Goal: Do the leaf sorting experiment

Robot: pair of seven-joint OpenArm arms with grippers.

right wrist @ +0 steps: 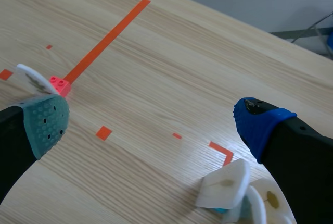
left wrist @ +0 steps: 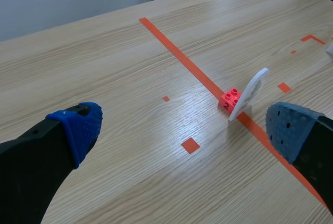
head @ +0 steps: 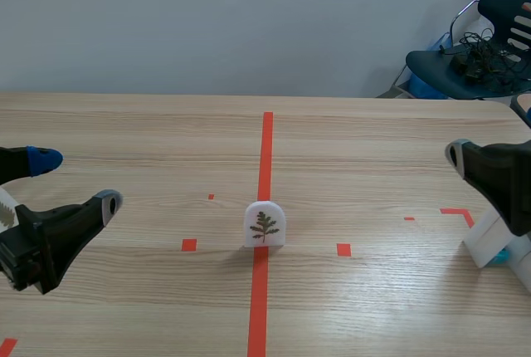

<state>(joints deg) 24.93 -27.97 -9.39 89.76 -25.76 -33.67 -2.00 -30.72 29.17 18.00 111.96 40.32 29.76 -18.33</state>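
A white arched card with a green leaf picture [head: 265,224] stands upright on the red centre tape line. In the left wrist view the card [left wrist: 251,91] shows edge-on, leaning against a small red brick [left wrist: 230,99] that holds it up. My left gripper [head: 75,179] sits low at the table's left, open and holding nothing; the card stands ahead of it, near its right finger [left wrist: 291,130]. My right gripper [right wrist: 153,122] is open at the table's right, also holding nothing. The same card [right wrist: 30,76] and brick [right wrist: 60,85] stand far ahead, by its left pad [right wrist: 47,122].
A few more white leaf cards [right wrist: 226,185] on a pale blue base stand close under my right gripper, seen as white pieces [head: 489,241] at the table's right edge. A dark chair [head: 481,50] with cables on it stands beyond the far right corner.
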